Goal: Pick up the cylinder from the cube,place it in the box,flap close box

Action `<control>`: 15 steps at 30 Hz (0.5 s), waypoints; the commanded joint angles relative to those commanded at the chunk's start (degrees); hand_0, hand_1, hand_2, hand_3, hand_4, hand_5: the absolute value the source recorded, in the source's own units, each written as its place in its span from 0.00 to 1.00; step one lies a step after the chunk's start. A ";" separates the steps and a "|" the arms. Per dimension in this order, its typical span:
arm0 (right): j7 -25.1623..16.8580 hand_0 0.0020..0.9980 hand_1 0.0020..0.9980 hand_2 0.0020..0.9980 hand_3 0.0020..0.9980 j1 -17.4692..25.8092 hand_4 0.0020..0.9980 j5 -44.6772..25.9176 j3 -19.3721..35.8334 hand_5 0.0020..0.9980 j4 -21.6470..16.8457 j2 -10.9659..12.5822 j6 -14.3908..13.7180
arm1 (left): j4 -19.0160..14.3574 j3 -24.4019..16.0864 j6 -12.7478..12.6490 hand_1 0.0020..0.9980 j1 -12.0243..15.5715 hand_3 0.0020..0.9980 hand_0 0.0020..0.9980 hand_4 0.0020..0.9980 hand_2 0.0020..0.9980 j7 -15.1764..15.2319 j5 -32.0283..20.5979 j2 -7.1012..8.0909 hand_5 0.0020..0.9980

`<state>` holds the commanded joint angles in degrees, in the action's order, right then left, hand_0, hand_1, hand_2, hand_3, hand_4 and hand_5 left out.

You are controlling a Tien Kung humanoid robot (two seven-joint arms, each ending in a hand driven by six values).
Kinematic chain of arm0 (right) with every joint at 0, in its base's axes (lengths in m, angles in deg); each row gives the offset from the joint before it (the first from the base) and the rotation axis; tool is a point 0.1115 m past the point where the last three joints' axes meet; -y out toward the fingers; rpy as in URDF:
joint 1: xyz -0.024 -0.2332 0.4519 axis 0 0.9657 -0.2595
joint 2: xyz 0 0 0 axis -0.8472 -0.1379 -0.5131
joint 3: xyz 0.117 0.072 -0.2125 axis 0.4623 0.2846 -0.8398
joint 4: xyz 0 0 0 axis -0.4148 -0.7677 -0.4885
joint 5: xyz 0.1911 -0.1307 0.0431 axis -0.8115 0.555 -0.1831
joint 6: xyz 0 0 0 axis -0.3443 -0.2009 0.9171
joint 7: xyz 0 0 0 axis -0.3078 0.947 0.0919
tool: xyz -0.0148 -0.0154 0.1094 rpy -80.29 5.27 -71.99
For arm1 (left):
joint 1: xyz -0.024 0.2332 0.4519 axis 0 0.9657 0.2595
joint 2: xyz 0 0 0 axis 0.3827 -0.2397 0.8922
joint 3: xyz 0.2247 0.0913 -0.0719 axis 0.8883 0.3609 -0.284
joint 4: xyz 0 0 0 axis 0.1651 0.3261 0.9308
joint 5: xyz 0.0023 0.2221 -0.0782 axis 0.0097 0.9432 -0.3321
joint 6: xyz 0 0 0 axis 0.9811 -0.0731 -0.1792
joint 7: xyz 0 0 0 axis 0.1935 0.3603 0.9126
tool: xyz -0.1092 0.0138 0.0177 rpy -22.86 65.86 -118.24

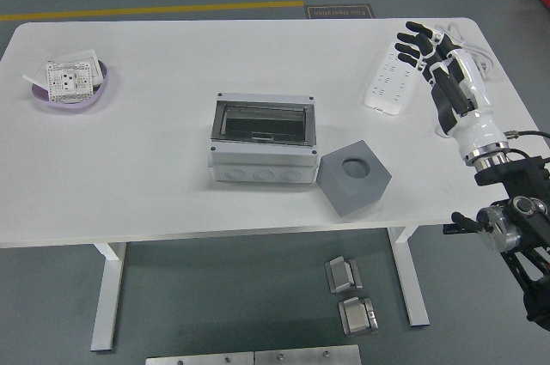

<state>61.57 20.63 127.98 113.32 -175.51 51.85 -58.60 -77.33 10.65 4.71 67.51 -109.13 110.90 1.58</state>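
A white table point(129, 176) fills most of the head view. At its middle a grey box point(262, 143) is seen, with a dark clear flap across its top; whether the flap lies fully shut cannot be told. Just beside the box's right front corner a grey cube point(354, 178) is set, turned corner-on, with a round hole in its top face. The cylinder cannot be made out: the hole looks dark, and nothing can be discerned through the flap. At the far left a purple bowl point(96, 94) is placed, holding a white socket plate point(69, 78). Near the far right edge a white power strip point(392, 78) lies slanted. Above that strip the right hand point(440, 69) is held over the table, its fingers spread apart and nothing grasped. The path between hand and cube is taken up by bare tabletop only. On the floor beyond the table a dark sign point(341, 11) with writing is seen; the writing reads "Fine Operation".
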 joint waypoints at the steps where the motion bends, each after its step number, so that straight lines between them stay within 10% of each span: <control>1: -0.47 0.81 0.76 0.75 0.75 0.02 0.87 -2.38 0.06 0.69 0.11 0.00 1.15 | 0.01 0.00 -0.01 0.78 0.01 0.87 0.78 0.74 0.76 0.01 -0.02 0.02 0.58; 15: -4.12 0.71 0.67 0.70 0.73 -0.41 0.89 -30.67 -3.55 0.80 2.96 0.20 16.64 | -0.01 0.13 -0.02 0.78 -0.06 0.87 0.78 0.75 0.76 0.06 -0.18 -0.02 0.58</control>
<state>57.46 20.22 97.30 109.77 -172.55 52.04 -41.96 -77.33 10.79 4.69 67.45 -109.07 110.72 1.56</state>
